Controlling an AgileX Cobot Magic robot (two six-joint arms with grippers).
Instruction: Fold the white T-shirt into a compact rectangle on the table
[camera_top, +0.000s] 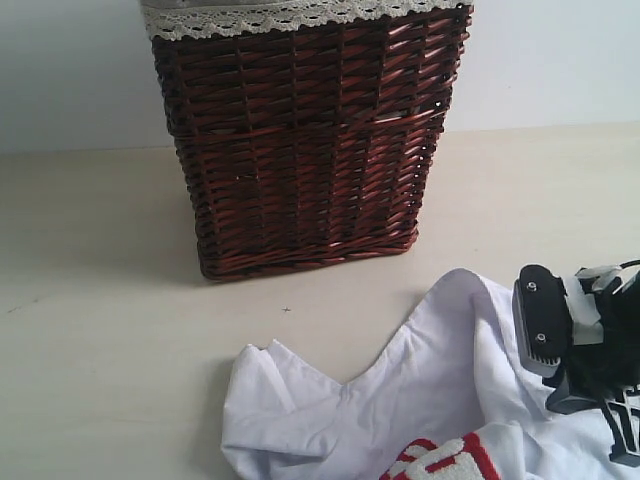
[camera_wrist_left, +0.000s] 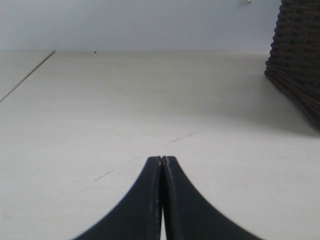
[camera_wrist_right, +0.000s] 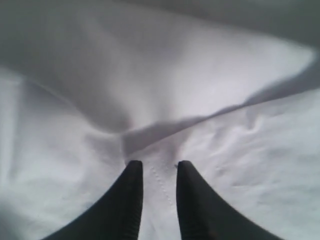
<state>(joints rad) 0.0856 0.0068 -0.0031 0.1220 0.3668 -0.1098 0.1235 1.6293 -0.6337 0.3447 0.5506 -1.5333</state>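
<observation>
Exterior view: a tall dark red-brown wicker basket (camera_top: 310, 150) with a cream lace trim (camera_top: 290, 18) round its top stands at the back of the pale beige matte table (camera_top: 100, 300), in front of a light grey-white wall (camera_top: 550, 60). The soft white short-sleeved T-shirt (camera_top: 400, 400) lies crumpled on the table in front of the basket and to its right, apart from it, running out of the picture at the near edge. A piece of its red patch band with fuzzy white letters (camera_top: 440, 462) shows at that edge. My right gripper (camera_top: 585, 385), black with pale fittings, is down over the shirt's right side. From here I cannot make out its jaws.

Left wrist view: the left gripper (camera_wrist_left: 162, 160) hangs over bare table, its two black fingers (camera_wrist_left: 145, 200) pressed flat together with nothing between them, so it is clenched and empty. A few faint dark specks mark the tabletop ahead of it, and one corner of the wicker basket shows farther off.

Right wrist view: white cloth fills the whole picture. The two black fingers (camera_wrist_right: 131, 200) stand a little apart with their tips down on the shirt. The strip of fabric between them lies flat and carries a stitched seam. A soft fold rises just past the tips. I see nothing clamped; the jaws are released, though narrowly.
</observation>
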